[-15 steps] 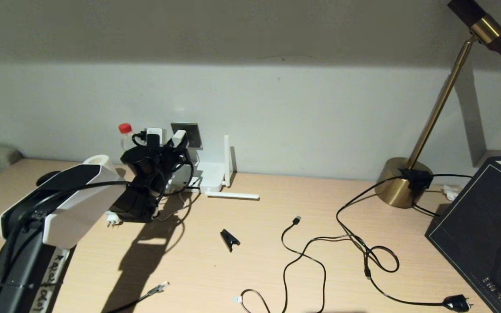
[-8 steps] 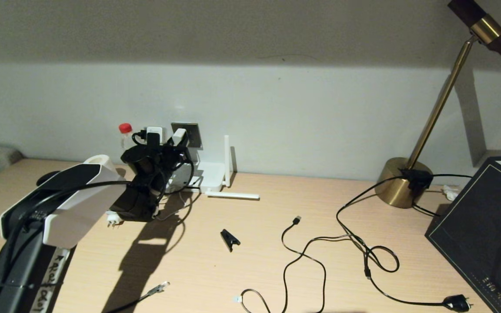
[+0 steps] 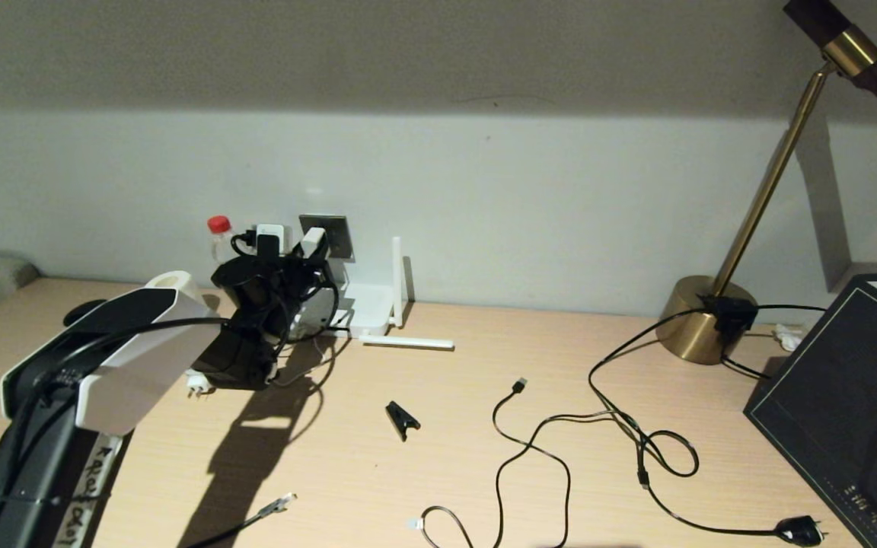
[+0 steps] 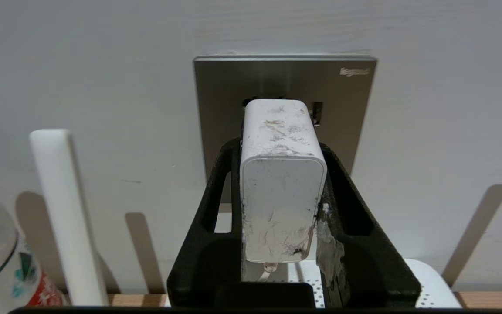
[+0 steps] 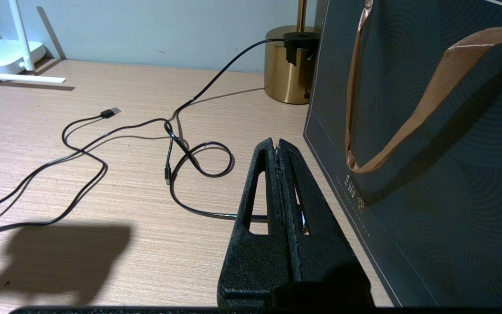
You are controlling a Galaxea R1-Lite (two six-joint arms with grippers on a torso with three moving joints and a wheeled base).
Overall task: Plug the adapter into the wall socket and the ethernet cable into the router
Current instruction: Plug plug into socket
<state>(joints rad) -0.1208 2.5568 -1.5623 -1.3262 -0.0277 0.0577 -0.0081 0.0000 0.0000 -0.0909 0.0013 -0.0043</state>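
My left gripper (image 4: 280, 146) is shut on the white adapter (image 4: 281, 183), one black finger on each side. The adapter's far end sits against the grey wall socket (image 4: 233, 87), and its prongs are hidden. In the head view the adapter (image 3: 314, 241) stands at the wall socket (image 3: 338, 234), above the white router (image 3: 368, 304). The router's antennas are partly raised, and one lies flat on the desk. The ethernet cable's clear connector (image 3: 280, 502) lies at the desk's front edge. My right gripper (image 5: 278, 144) is shut and empty, low over the desk beside a dark bag.
A red-capped bottle (image 3: 218, 232) stands left of the socket. A round travel plug (image 3: 196, 383), a black clip (image 3: 402, 418), a USB cable (image 3: 518, 386) and a power-plug cable (image 3: 800, 529) lie on the desk. A brass lamp (image 3: 701, 320) and the dark bag (image 3: 842, 380) are at the right.
My left wrist has shifted very slightly at the socket, with the adapter still in its grip. Nothing else has moved.
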